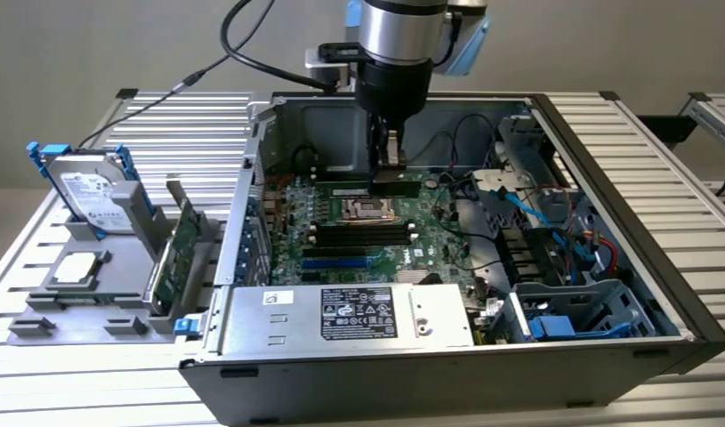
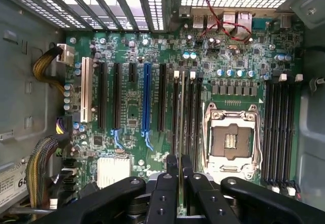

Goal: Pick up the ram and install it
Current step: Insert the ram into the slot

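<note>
Pinching the ram (image 2: pixel 181 113) edge-on in my end effector (image 2: pixel 180 167), I held it over the slots (image 2: pixel 197 117) (beside the socket (image 2: pixel 231 141)).

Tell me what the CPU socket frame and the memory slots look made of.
CPU socket frame: likely bare metal, silvery with bright glints along its edges. Memory slots: probably moulded plastic, matte black with white end latches.

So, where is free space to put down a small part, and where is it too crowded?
Free: the slatted table between the grey holder and the near edge, and the strip behind the holder, beside the case. Crowded: inside the case, where the gripper holds the ram at the memory slots, with cables alongside.
</note>
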Motion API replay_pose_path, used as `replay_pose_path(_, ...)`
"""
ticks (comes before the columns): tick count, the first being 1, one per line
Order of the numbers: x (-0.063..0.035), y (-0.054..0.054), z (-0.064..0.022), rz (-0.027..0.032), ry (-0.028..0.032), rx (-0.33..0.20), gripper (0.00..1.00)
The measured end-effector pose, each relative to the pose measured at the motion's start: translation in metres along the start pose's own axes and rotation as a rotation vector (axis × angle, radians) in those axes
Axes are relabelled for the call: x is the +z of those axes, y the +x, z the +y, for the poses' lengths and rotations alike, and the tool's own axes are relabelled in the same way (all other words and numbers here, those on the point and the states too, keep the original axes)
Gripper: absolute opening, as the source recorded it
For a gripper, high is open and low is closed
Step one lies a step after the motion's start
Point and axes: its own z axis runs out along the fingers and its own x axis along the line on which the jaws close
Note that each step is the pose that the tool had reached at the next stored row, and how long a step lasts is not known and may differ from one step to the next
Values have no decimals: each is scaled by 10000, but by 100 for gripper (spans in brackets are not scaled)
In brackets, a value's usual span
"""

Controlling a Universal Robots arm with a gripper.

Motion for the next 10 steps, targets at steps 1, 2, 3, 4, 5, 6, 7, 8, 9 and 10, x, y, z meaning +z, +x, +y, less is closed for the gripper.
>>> replay_pose_path(1,19,1,-2,-2,0,19,14)
replay_pose_path(2,36,3,-4,-2,-1,32,14)
replay_pose_path(3,54,4,-7,-3,-1,41,14)
replay_pose_path(4,72,5,-10,-3,-1,48,14)
replay_pose_path(5,90,5,-12,-2,-1,52,14)
replay_pose_path(6,110,5,-14,-2,-2,55,14)
replay_pose_path(7,127,6,-17,-3,-2,58,14)
replay_pose_path(8,145,6,-19,-3,-2,61,14)
replay_pose_path(9,163,6,-22,-4,-2,62,14)
replay_pose_path(10,181,6,-24,-4,-2,62,14)
